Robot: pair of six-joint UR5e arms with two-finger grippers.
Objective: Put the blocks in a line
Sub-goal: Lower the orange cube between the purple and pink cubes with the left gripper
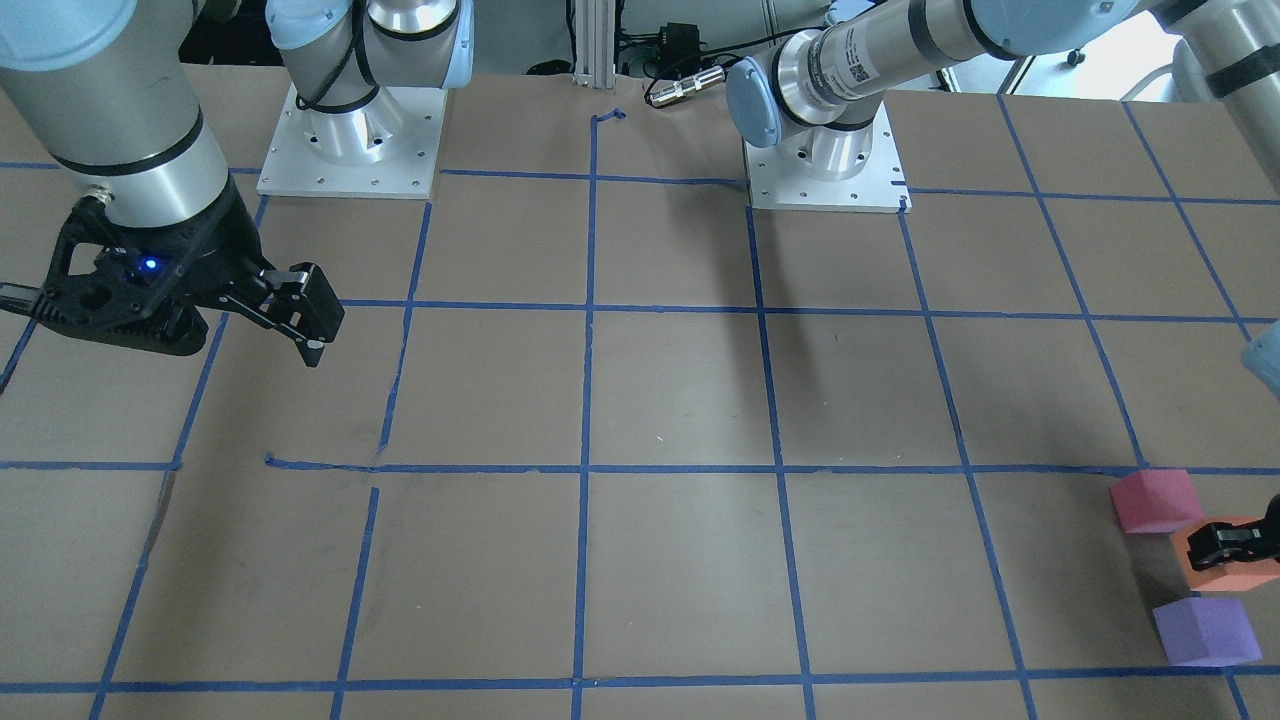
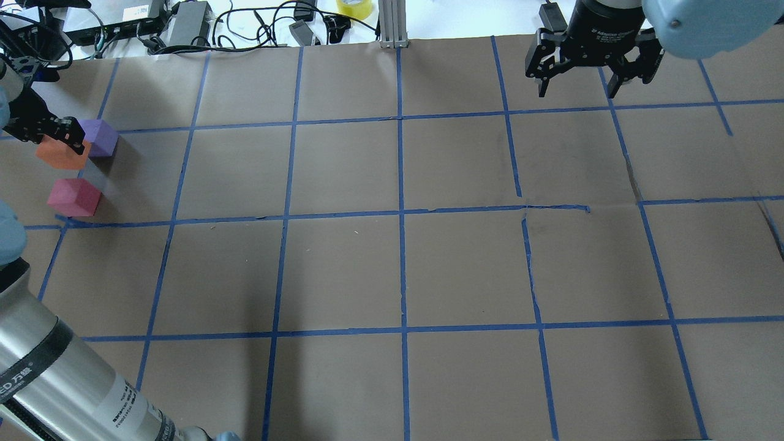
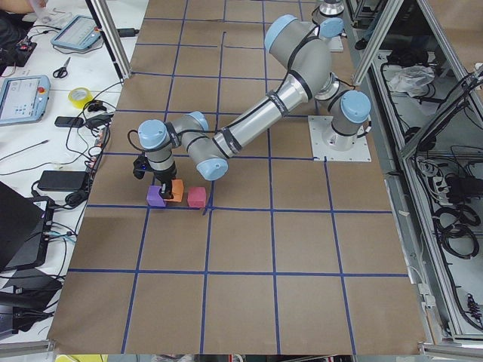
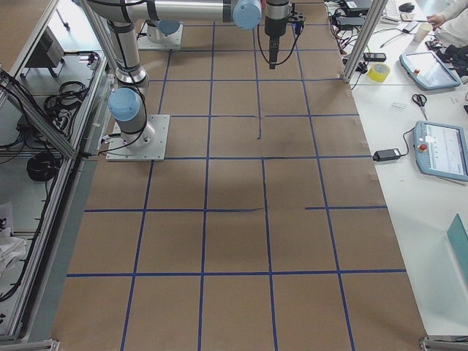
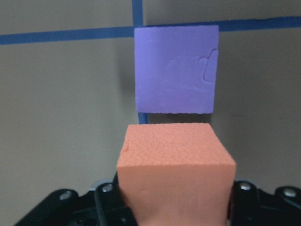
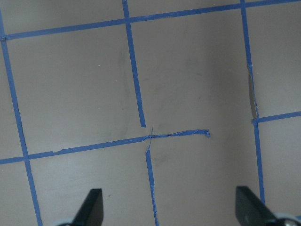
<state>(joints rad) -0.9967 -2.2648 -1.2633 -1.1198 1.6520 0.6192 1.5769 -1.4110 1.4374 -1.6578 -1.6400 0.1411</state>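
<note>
- orange block [image 5: 175,174]: fills the lower middle of the left wrist view, clamped at its two sides between the black fingers [image 5: 106,195] of the left gripper [image 5: 174,197]; jaws closed on it. its underside is clear of the paper.
- purple block [image 5: 176,68]: just beyond the orange block in the same view, squarely in line with it, a narrow gap between the two; a faint imprint marks its top face, and its far edge lies along a strip of blue tape [image 5: 61,35].
- red-pink block [image 2: 73,197]: on the other side of the orange block from the purple one, apart from it, close to a tape crossing, untouched by either gripper.
- arrangement: all three blocks are grouped near the table's edge on the robot's left, orange in the middle; in the front-facing view the orange one sits a little to the view's right of the other two.
- right gripper [image 2: 588,86]: hangs over the robot's right side of the table [image 2: 343,269], well apart from the blocks; jaws spread wide with nothing between them, only paper and tape lines showing under them in the right wrist view.
- table: covered in brown paper, divided into squares by the blue tape.
</note>
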